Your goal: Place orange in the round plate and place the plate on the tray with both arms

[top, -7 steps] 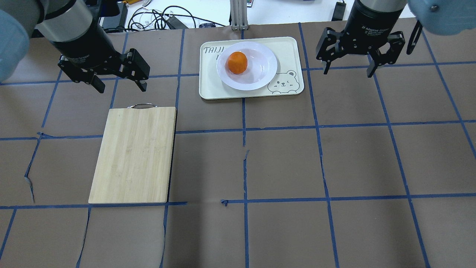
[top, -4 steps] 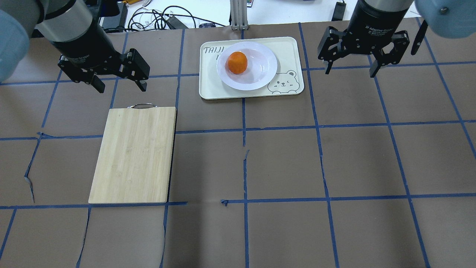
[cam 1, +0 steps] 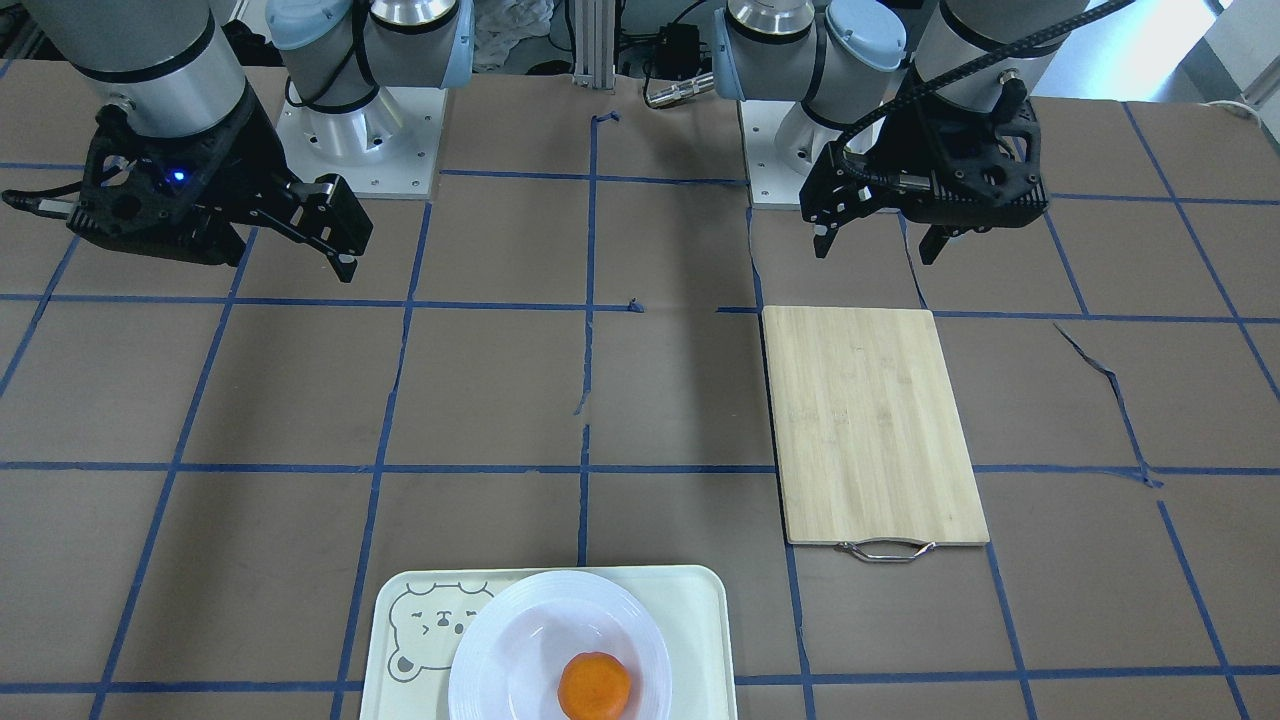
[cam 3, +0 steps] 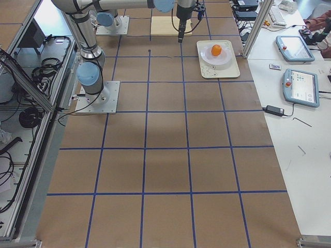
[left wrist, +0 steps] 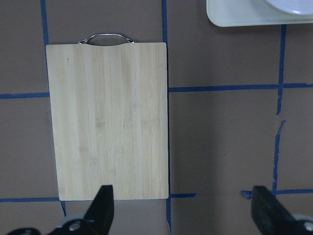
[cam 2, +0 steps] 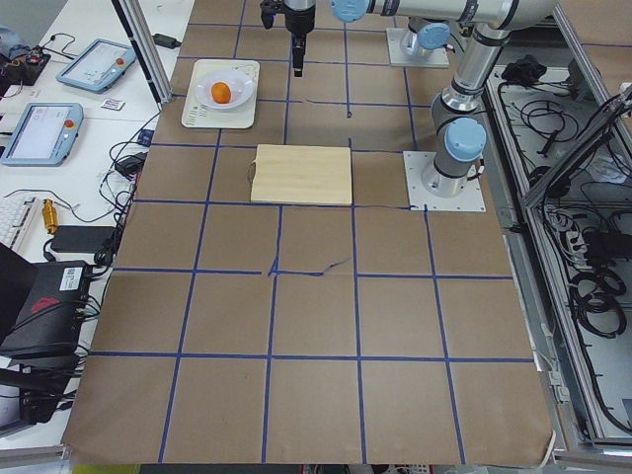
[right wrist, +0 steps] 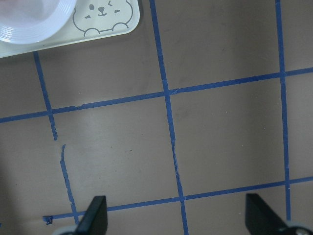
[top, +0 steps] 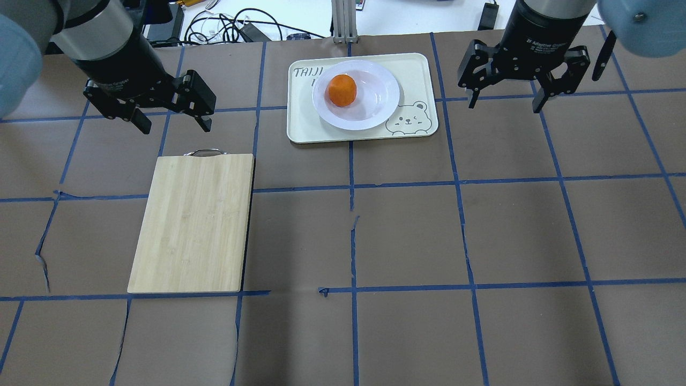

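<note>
Orange (top: pixel 342 90): sat in the sunken centre of the round plate (top: pixel 381 102), toward its left side.
Round plate: rested on the tray (top: pixel 417 68), leaving the bear-face corner uncovered.
Tray: lay at the far middle of the table (top: pixel 407 236).
Left gripper (top: pixel 174 127): claw spread and empty, hovering left of the tray, high above the bamboo cutting board (top: pixel 193 222).
Right gripper (top: pixel 504 105): claw spread and empty, hovering right of the tray, apart from it.
Step judged: both placements looked done, so only clearing away was left.
Doing it well: lift straight up and move outward with the fingers wide. Avoid sweeping over the tray rim, since a knock could roll the orange.
</note>
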Controlling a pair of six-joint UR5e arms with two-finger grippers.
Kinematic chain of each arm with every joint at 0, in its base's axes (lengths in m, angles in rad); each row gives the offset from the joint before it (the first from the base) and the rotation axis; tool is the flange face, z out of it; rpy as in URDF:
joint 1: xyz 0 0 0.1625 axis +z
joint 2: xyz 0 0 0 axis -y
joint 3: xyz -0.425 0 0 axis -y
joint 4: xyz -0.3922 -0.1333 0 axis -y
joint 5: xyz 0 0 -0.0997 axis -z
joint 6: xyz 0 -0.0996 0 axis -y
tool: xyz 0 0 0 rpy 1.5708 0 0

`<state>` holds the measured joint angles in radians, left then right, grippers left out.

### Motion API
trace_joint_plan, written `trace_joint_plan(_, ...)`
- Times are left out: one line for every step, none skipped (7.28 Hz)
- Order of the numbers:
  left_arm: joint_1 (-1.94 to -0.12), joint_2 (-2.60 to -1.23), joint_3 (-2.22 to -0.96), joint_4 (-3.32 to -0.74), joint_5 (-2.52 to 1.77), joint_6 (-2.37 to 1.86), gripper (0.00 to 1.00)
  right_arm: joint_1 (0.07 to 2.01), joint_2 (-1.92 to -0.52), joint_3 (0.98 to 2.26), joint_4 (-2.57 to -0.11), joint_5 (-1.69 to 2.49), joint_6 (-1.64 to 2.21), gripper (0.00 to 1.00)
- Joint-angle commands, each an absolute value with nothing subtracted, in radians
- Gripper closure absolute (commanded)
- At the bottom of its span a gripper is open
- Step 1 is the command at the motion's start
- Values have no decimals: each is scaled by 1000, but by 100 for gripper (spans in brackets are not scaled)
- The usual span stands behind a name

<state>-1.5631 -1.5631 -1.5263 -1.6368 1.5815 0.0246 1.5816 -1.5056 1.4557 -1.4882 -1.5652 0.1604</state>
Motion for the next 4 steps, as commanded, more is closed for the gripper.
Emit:
trace_joint_plan(-1563,-1563,-1526,-1637,1582,25,0,1582,-1512,1457,-1480,-1565,161,0)
trace_joint_plan(-1562,-1563,-1526,-1637,1582,25,0,1582,-1514,1457,-1482,-1563,161,0)
trace_joint_plan(-1562,-1563,-1526,-1637,1582,25,0,1582,-1513,1457,-1485,-1563,161,0)
trace_joint_plan(-1562,-1563,-1526,-1637,1582,25,0,1582,-1513,1457,-1485,-1563,161,0)
